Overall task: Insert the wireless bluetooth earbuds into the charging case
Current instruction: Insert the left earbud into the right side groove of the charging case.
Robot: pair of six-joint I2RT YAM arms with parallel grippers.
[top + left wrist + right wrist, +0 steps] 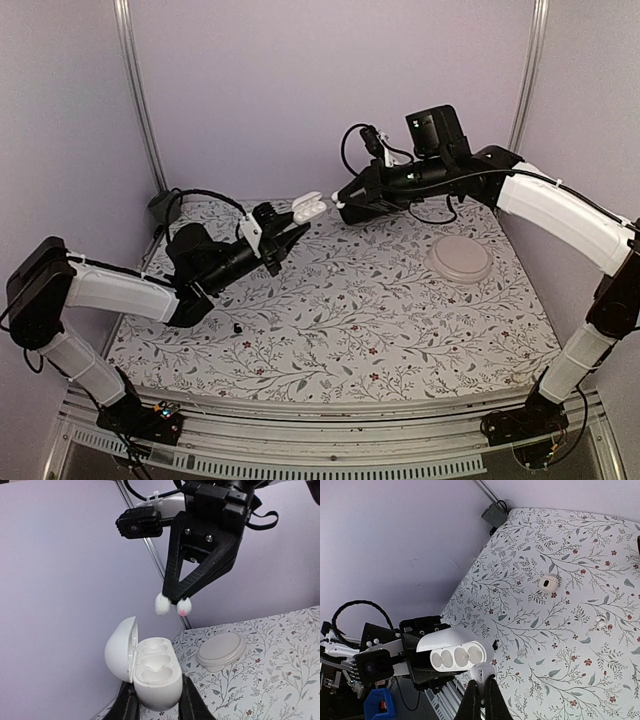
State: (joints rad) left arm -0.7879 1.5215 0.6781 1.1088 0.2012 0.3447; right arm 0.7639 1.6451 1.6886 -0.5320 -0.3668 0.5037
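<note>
Two fingers of the right gripper (481,681) are pressed together on a small white earbud (482,672), which sticks out at their tips. In the left wrist view this gripper hangs in the air with two white lobes at its tips, one of them with a pink spot; I cannot tell if this is one earbud or two. The earbud is just above the charging case (152,672) and does not touch it.

The case is off the table, with its lid swung open to one side and its two sockets facing up. The left gripper (156,692) clamps the lower body of the case between its black fingers (127,707).

In the top view both grippers come near each other above the far part of the flowered table (380,320). A pale round dish (458,260) sits on the table toward the right, well apart from them. A white round lump with a dark spot (549,583) lies on the table, and a tiny black bit (237,328) lies near the left arm.
</note>
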